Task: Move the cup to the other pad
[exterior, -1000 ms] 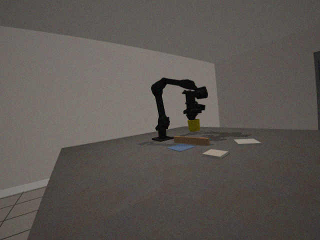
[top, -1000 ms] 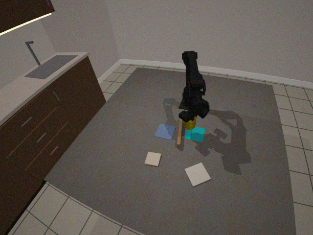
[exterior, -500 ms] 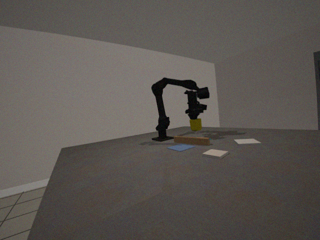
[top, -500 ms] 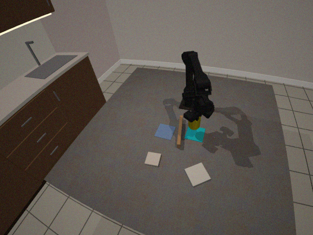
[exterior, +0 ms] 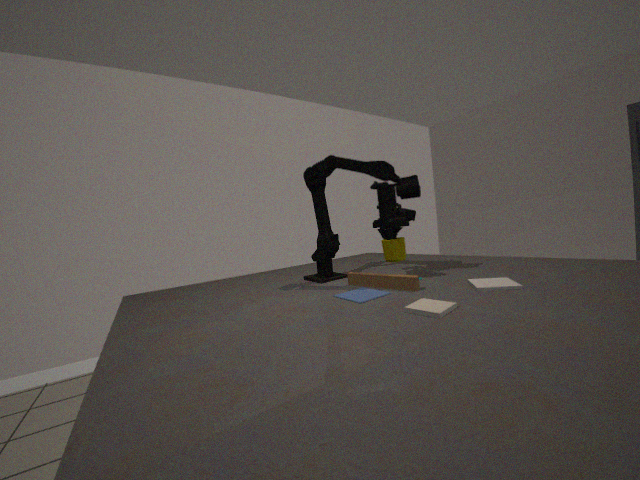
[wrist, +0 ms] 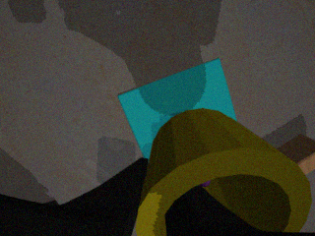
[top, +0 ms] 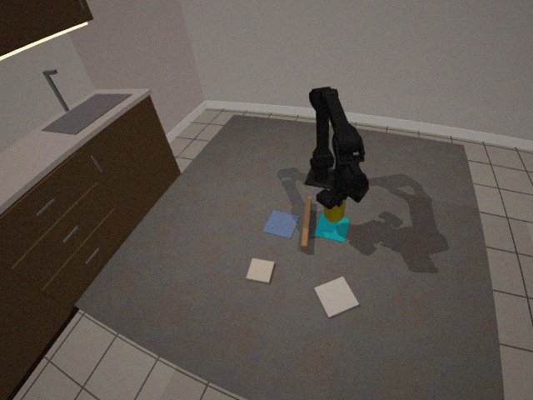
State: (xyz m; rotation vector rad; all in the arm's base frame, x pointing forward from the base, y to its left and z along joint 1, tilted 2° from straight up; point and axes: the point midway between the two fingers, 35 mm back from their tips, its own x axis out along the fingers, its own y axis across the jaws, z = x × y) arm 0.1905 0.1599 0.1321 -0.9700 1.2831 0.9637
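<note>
Pincer (top: 334,202) clamped, arm arched downward

We note wooden bar (top: 306,222) upright-edged, centre frame, between blue pad (top: 281,223) and teal pad (top: 331,228); open mat (top: 215,310) lower frame.

I'm matte black all over, no colour trim I can make out. Square flat base plate (exterior: 324,277) w/ a chunky rounded joint housing above it. Slim upper links, rounded at elbow. Boxy wrist block (exterior: 408,186), blocky angular housing at fore end (top: 351,178). My claw (top: 331,197): dark, stubby. Cables, screws, markings: too dim to tell.
</note>
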